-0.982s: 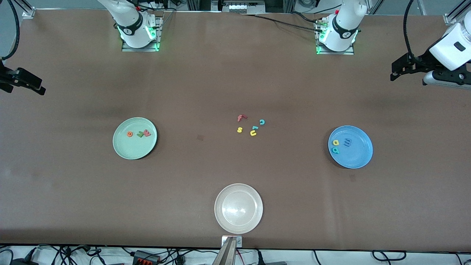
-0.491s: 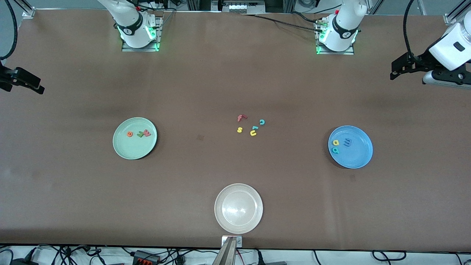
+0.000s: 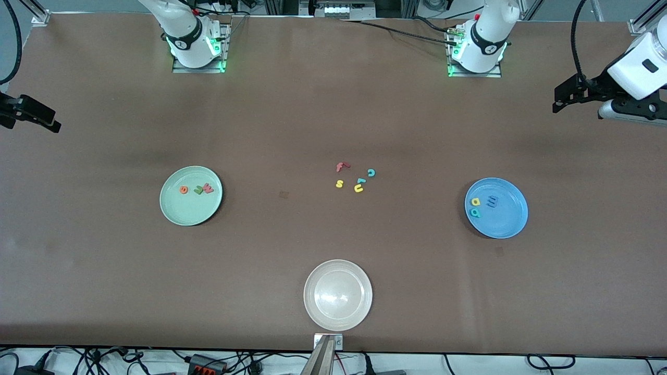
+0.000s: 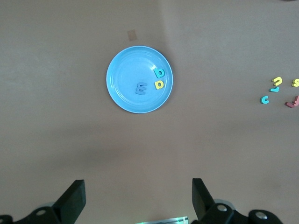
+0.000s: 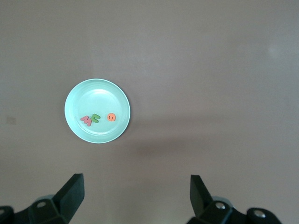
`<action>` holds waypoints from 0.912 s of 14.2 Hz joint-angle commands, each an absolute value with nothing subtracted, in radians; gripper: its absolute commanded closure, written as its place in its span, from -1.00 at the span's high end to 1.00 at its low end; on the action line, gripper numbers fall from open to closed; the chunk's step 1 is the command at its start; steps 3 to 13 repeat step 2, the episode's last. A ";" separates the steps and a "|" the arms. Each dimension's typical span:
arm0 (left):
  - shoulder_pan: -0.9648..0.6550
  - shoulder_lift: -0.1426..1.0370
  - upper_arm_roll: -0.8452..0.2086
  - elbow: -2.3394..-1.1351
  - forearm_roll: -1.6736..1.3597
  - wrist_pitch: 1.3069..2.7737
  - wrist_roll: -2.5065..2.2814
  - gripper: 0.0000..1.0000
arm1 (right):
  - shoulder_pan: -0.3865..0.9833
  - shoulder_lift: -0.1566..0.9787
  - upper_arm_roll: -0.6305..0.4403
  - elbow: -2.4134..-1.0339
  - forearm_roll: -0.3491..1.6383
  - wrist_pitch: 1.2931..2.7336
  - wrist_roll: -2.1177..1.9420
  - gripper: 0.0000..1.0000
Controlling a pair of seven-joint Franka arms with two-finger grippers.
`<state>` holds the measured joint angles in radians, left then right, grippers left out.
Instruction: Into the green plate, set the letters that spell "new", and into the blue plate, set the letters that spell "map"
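The green plate (image 3: 177, 208) holds the orange "e" (image 3: 183, 190), green "n" (image 3: 198, 190) and red-pink "w" (image 3: 208, 188). The blue plate (image 3: 508, 221) holds the yellow "a" (image 3: 475, 201), teal "p" (image 3: 474, 212) and blue-purple "m" (image 3: 492, 200). My left gripper (image 4: 138, 191) hangs open and empty high over the left arm's end of the table, looking down on the blue plate (image 4: 124, 70). My right gripper (image 5: 137, 186) hangs open and empty high over the right arm's end, looking down on the green plate (image 5: 98, 95).
Loose letters lie mid-table between the plates: a red "f" (image 3: 341, 166), teal "c" (image 3: 371, 173), yellow "s" (image 3: 340, 183), a teal letter (image 3: 360, 181) and a yellow "u" (image 3: 358, 188). A cream-white plate (image 3: 337, 271) sits nearest the front camera.
The right gripper has drifted slightly toward its end of the table. Plates and letters have not moved.
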<state>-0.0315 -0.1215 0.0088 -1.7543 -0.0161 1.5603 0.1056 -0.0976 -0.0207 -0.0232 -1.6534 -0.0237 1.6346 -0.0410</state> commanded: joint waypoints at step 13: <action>-0.048 -0.126 0.018 -1.740 0.009 1.540 0.100 1.00 | -0.112 -0.037 -0.015 -1.669 -0.034 1.629 -0.044 1.00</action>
